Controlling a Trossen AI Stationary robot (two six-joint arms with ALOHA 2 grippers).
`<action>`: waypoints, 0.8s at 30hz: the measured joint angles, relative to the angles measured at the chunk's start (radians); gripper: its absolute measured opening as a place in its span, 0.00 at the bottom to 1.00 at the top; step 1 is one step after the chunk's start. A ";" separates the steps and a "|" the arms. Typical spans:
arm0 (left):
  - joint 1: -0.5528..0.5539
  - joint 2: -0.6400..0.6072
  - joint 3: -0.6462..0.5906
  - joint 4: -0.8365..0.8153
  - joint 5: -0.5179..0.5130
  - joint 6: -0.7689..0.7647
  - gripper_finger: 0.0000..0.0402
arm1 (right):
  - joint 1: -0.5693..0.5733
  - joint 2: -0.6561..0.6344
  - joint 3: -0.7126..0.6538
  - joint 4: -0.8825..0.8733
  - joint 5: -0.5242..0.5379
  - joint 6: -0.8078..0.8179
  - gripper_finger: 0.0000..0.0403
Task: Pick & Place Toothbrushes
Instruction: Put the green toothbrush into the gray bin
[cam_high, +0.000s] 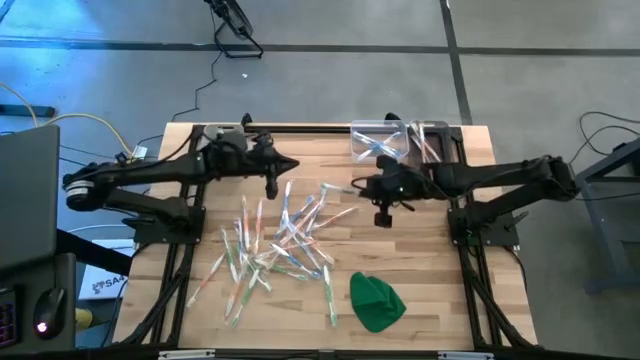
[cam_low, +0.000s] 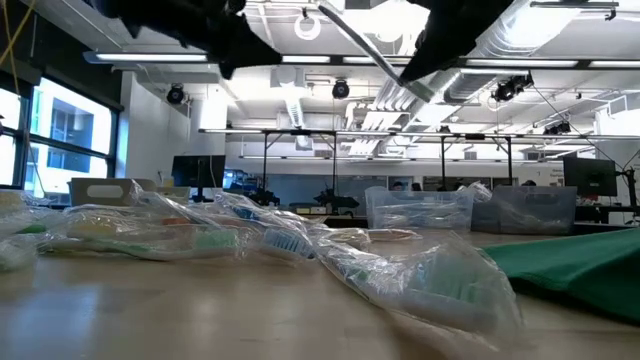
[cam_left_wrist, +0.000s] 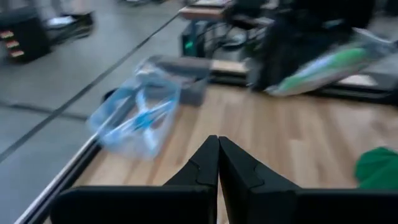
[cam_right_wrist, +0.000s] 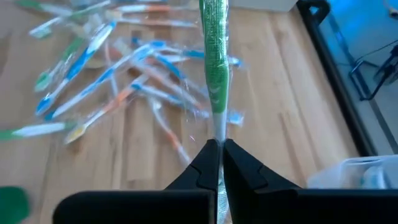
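Observation:
Several toothbrushes (cam_high: 280, 240) in clear wrappers lie in a loose pile on the middle of the wooden table (cam_high: 440, 300); the low view shows them close up (cam_low: 290, 240). My right gripper (cam_right_wrist: 221, 146) hangs above the pile's far right side (cam_high: 358, 185), shut on a green toothbrush (cam_right_wrist: 214, 62). My left gripper (cam_left_wrist: 217, 149) is shut and empty, up in the air over the table's far left part (cam_high: 290, 165), pointing toward the bins. My right gripper pinches one end of the green toothbrush's clear wrapper (cam_right_wrist: 219, 134) between its two fingertips. The fingers slant downward from the table's right side and lie in line with the brush. The brush sticks out ahead of them toward the left (cam_low: 385, 60), clear of the pile.
Two clear plastic bins (cam_high: 380, 140) (cam_high: 430, 140) stand at the far right edge; the nearer one holds several blue toothbrushes (cam_left_wrist: 140, 118). A green cloth lump (cam_high: 377, 300) lies near the front right. Bare wood shows at the table's right side.

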 joint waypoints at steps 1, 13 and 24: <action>0.007 0.018 0.000 0.027 0.040 0.004 0.01 | -0.014 0.000 0.000 0.011 -0.012 -0.011 0.01; 0.016 0.200 -0.001 0.371 0.114 0.079 0.01 | -0.128 0.000 0.000 0.238 -0.041 -0.023 0.01; 0.016 0.213 -0.001 0.510 0.099 0.046 0.12 | -0.159 0.000 0.000 0.249 -0.041 -0.018 0.01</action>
